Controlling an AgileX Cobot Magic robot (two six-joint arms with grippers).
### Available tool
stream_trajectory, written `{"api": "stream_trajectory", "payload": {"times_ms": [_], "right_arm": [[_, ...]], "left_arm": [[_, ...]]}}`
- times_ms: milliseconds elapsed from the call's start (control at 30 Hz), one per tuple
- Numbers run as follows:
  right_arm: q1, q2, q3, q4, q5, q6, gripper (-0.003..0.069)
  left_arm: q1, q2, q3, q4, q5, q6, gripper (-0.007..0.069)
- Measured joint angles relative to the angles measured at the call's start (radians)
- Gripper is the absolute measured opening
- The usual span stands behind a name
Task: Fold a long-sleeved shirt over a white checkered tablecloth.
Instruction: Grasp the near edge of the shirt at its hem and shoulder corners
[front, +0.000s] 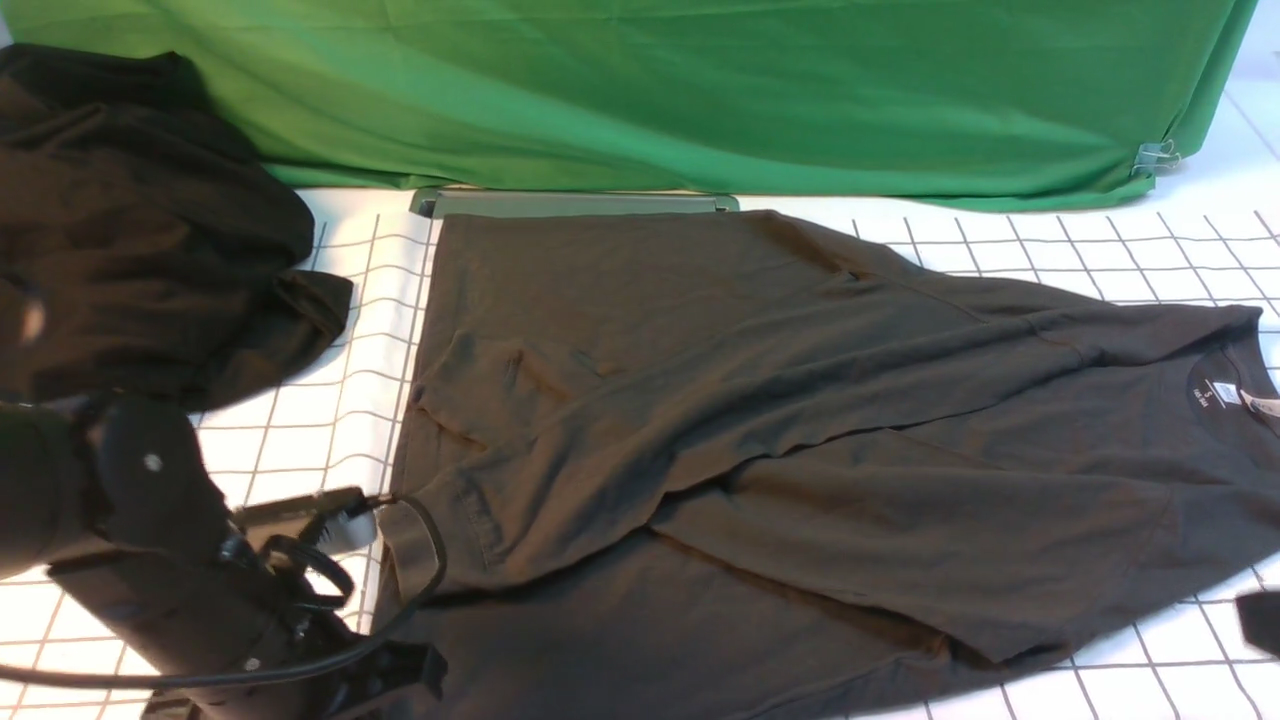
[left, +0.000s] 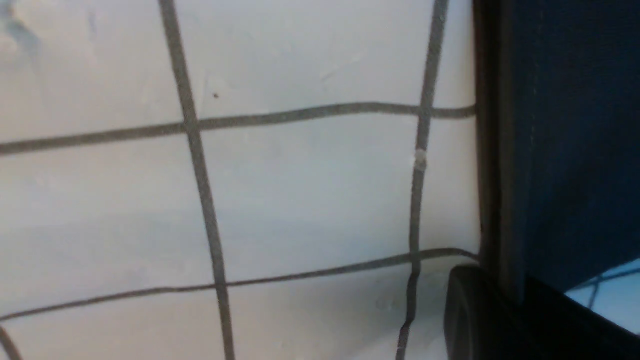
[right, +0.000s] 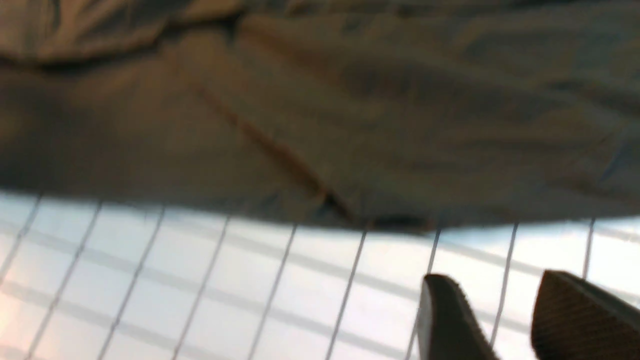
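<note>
The long-sleeved shirt is spread out on the white checkered tablecloth, in the middle of the front view. Its neck label is at 3 o'clock and its hem at 9 o'clock. A sleeve is laid across the body.

The left gripper is seen low at 8 o'clock, right at the hem. Its jaws are closed tight. Dark cloth is seen beside one finger in the left wrist view, but whether any cloth is pinched cannot be told. The right gripper is held at 4 o'clock, over bare tablecloth just beside the shirt's edge. Its jaws are apart and nothing is held between them.

The shirt is judged to be soft, thin and light. It will sag and wrinkle when lifted, but it will not break. It is best taken by an edge or a corner, where the hem is thicker. Both near corners should be lifted together so the fold stays straight.

A strip of bare tablecloth is left at 9 o'clock, and more at 5 o'clock. Room is small at 12 o'clock, where the green cloth hangs. The black heap of cloth at 10 o'clock should not be caught.
</note>
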Motion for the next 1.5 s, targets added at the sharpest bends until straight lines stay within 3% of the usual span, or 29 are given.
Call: {"api": "stream_trajectory", "payload": {"times_ms": [333,533,700,867,1067,1233,1500], "right_arm": [[0.266,0.26,0.0,0.038,0.021,-0.067,0.0401],[0.321,0.312,0.0,0.029,0.001,-0.029,0.0408],[0.326,0.314,0.0,0.016,-0.01,-0.017,0.0409],[0.326,0.314,0.0,0.013,-0.014,-0.017,0.0409],[0.326,0.314,0.0,0.001,-0.016,-0.017,0.0409],[0.327,0.314,0.0,-0.002,-0.017,-0.017,0.0409],[0.327,0.314,0.0,-0.003,-0.02,-0.017,0.0409]], "left_arm": [[0.0,-0.145,0.0,0.046,0.07,-0.021,0.0019],[0.0,-0.145,0.014,0.04,0.036,-0.023,0.0024],[0.0,-0.122,0.044,0.028,0.016,-0.025,0.0099],[0.0,-0.078,0.063,0.023,-0.041,-0.031,0.0276],[0.0,-0.061,0.063,0.022,-0.14,-0.032,0.0379],[0.0,-0.061,0.063,0.016,-0.151,-0.032,0.0335],[0.0,-0.061,0.063,-0.049,-0.122,-0.008,0.0029]]}}
